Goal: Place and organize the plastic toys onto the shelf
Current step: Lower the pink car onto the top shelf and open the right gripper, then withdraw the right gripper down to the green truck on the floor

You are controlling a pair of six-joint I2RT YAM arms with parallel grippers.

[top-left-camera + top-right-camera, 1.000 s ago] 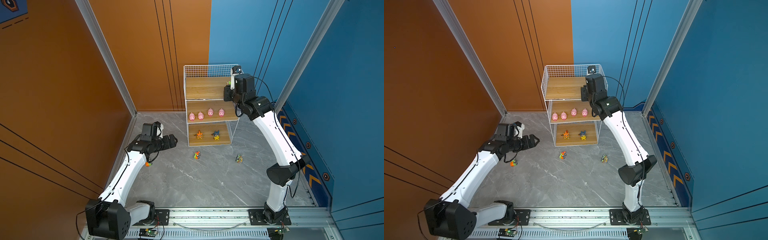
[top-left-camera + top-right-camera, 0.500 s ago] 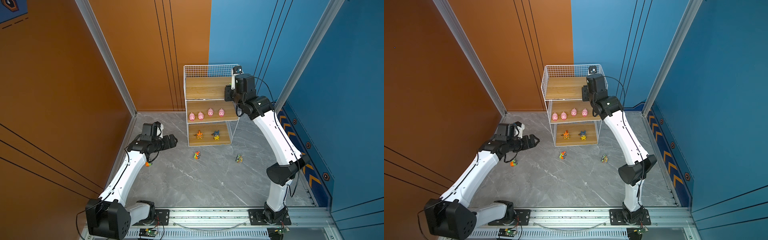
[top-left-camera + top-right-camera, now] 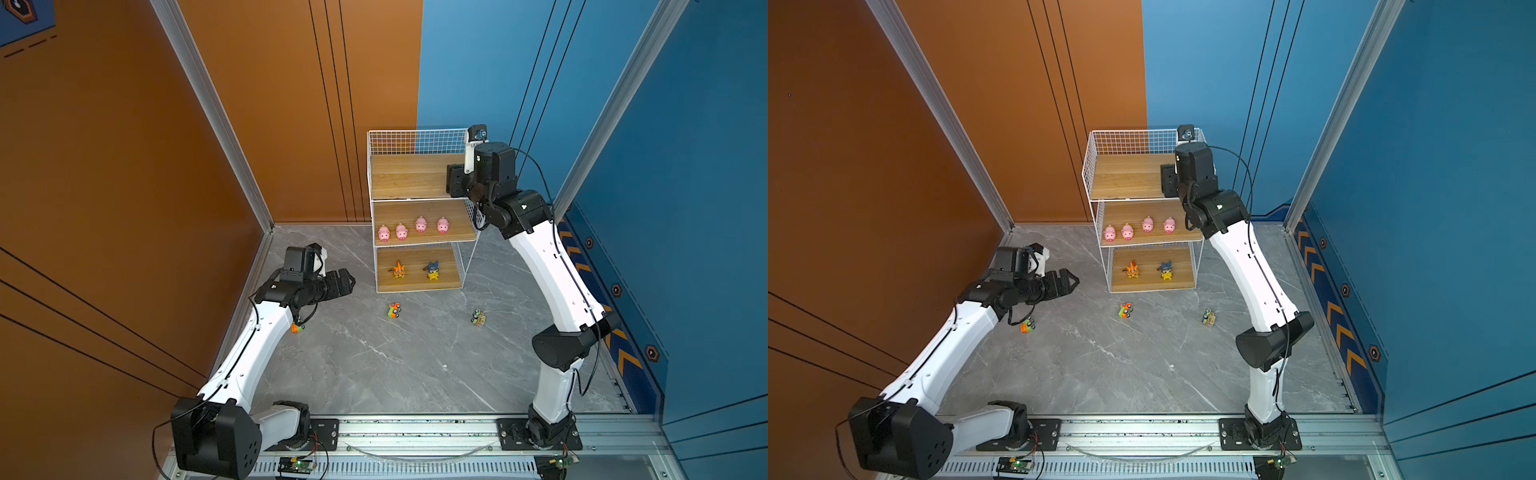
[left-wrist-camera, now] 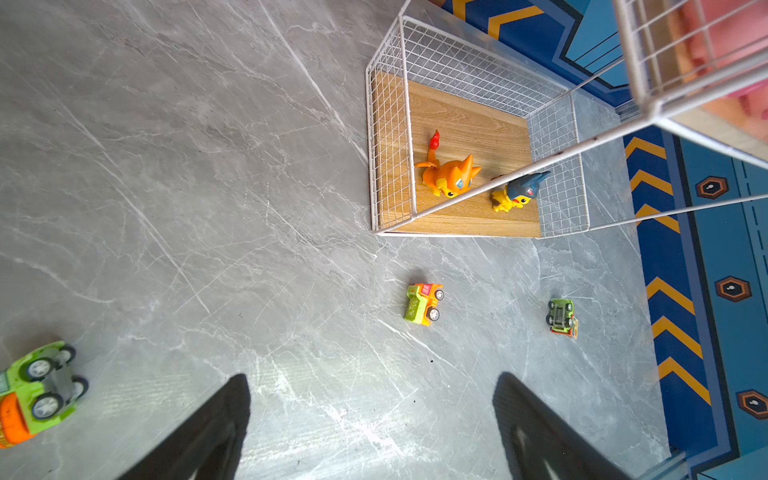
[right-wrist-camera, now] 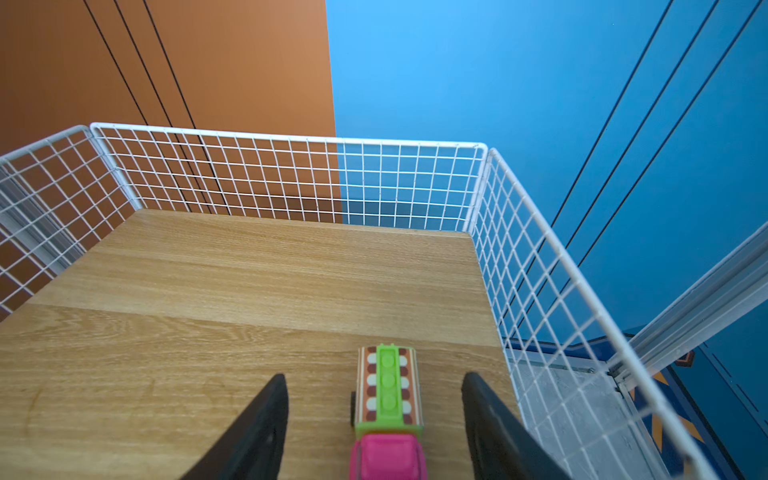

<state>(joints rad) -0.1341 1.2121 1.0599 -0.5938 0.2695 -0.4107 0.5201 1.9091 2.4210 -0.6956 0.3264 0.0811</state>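
1. My right gripper [image 5: 374, 376] has its jaws apart, one on each side of the pink-cab, green-bed plastic toy car [image 5: 388, 395]. Neither finger seems to touch it in the wrist view.
2. The car sits wheels-down on the top wooden board [image 5: 249, 270] of the three-tier white wire shelf [image 3: 415, 137]. In a top view it is at the board's 3 o'clock end, close to the wire side.
3. Step in hand, I judge: release and retreat. I should back straight out toward 6 o'clock with jaws wide and no sideways sweep, or a finger could nudge the car and it rolls.
4. Four pink plastic pigs [image 3: 420, 224] line the middle board [image 3: 461, 233].
5. My left gripper [image 4: 374, 375] hangs jaws apart and empty over the grey marble floor [image 3: 374, 365].
6. Not yet shelved: lime-and-orange truck [image 3: 395, 310] at 6 o'clock of the shelf, green car [image 3: 478, 318] at 5 o'clock, orange-nosed green car [image 3: 296, 328] at 8 o'clock.
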